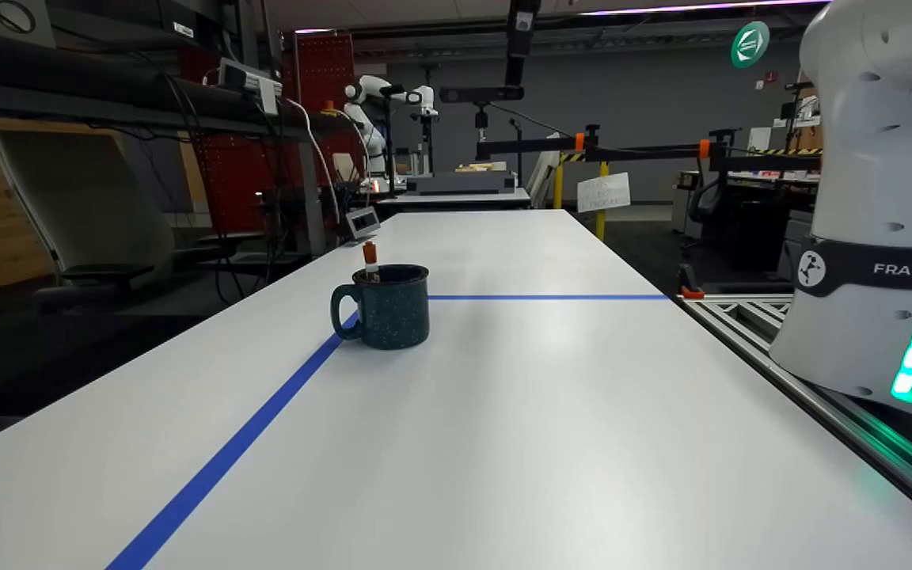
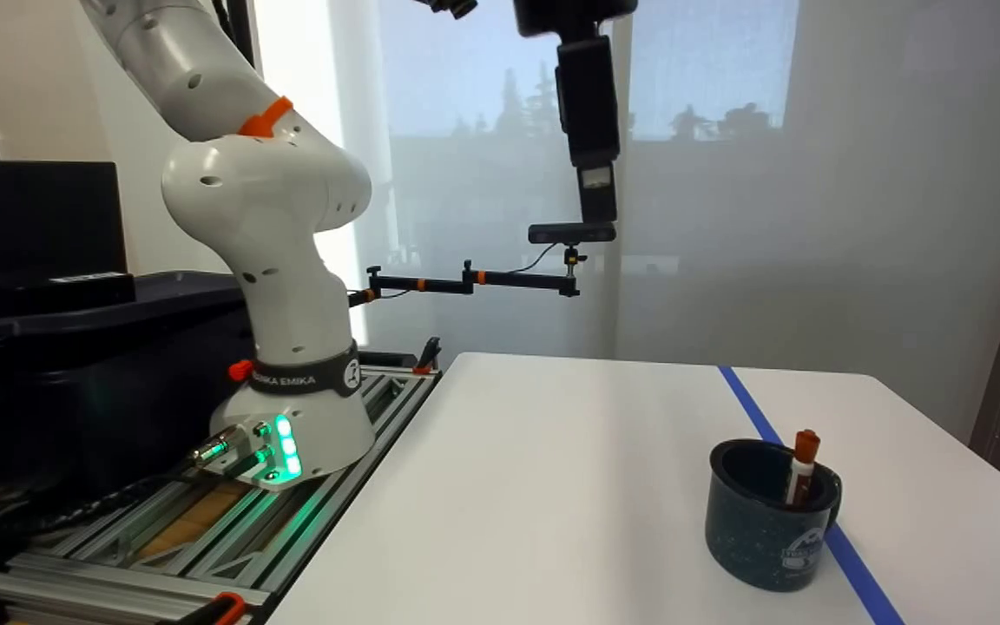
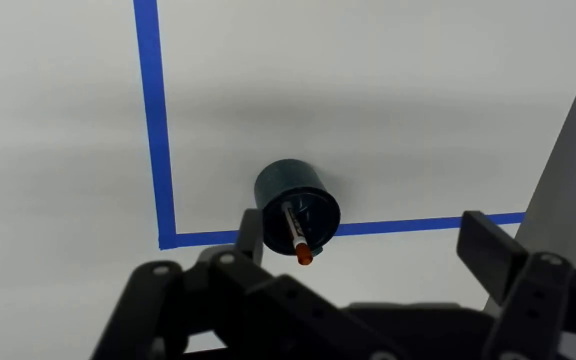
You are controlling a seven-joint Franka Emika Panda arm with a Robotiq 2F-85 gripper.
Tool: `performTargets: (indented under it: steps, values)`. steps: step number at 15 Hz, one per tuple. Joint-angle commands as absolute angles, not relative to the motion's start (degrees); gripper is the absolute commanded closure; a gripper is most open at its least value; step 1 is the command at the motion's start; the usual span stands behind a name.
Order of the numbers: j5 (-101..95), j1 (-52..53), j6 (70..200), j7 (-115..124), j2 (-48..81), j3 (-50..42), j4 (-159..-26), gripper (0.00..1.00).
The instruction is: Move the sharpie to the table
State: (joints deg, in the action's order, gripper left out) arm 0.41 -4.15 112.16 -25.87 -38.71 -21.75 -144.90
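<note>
The sharpie (image 2: 799,477) is contained in the dark teal mug (image 2: 752,534), tilted against the rim on the side of the handle (image 1: 341,313). Its reddish-brown end (image 3: 304,254) is turned upward and raised above the mug's rim, and a white band is seen just below that end. The mug is set upright on the white table (image 1: 551,443), and a pale printed mark (image 2: 804,551) is shown on its side. A line of blue tape (image 1: 242,443) is laid just beside the mug on its handle side and is partly hidden by it. Near the mug, that line is joined at a corner by a second blue line (image 3: 154,100).

In the wrist view the jaws of the gripper (image 3: 368,240) are spread wide. The mug's edge is overlapped by one jaw in that view, while the other is seen well to the side of the mug. The gripper is held above the mug and apart from it.

The white robot base (image 2: 326,434), marked by a lit green light (image 2: 287,444), is placed well apart from the mug, opposite its handle. In an exterior view a small grey box (image 1: 362,222) is seen at the table's edge, beyond the mug, and an office chair (image 1: 80,198) is seen off the table on the mug's handle side. A black camera (image 2: 571,233) is carried on a jointed boom (image 2: 513,279) above the level of the mug.
</note>
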Motion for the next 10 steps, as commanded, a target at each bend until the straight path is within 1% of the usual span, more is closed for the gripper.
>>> performTargets:
  steps: [1, 10]
  values:
    - [2.1, -3.9, 116.9, -26.4, -33.6, -20.9, -144.5, 0.0]
    - [5.8, -3.3, 128.4, -25.9, -21.4, -18.1, -143.7, 0.0]
